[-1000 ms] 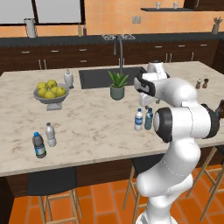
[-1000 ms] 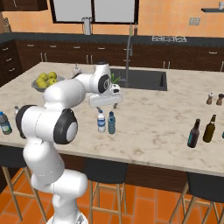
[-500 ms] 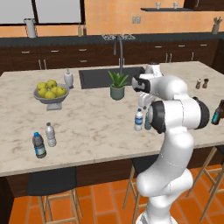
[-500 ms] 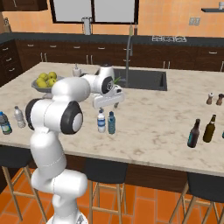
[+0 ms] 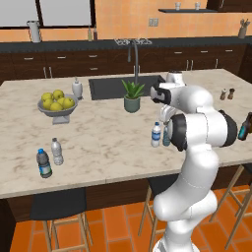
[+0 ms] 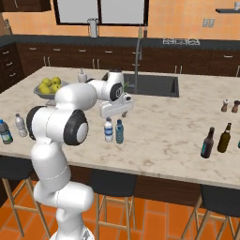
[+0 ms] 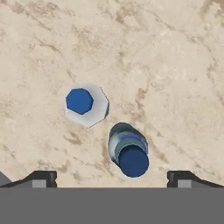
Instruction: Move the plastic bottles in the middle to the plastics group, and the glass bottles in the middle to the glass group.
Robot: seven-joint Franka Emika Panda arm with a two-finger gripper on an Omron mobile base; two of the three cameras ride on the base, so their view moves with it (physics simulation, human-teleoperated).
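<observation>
Hand view looks straight down on the marble counter: two bottles stand upright just beside each other, the clear bottle with blue cap and the blue-tinted bottle, whose cap sits between the two spread fingertips. Gripper is wide apart, holding nothing, above the bottles and clear of them. Right base view: gripper hangs just over the pair, clear bottle with blue cap left, blue-tinted bottle right, mid-island near the front edge. Plastics group, dark bottle with green label and pale bottle, stands at the far left end; two glass bottles stand well apart to the right. Left base view: same pair beside the arm, fruit bowl and potted plant behind, sink further back.
</observation>
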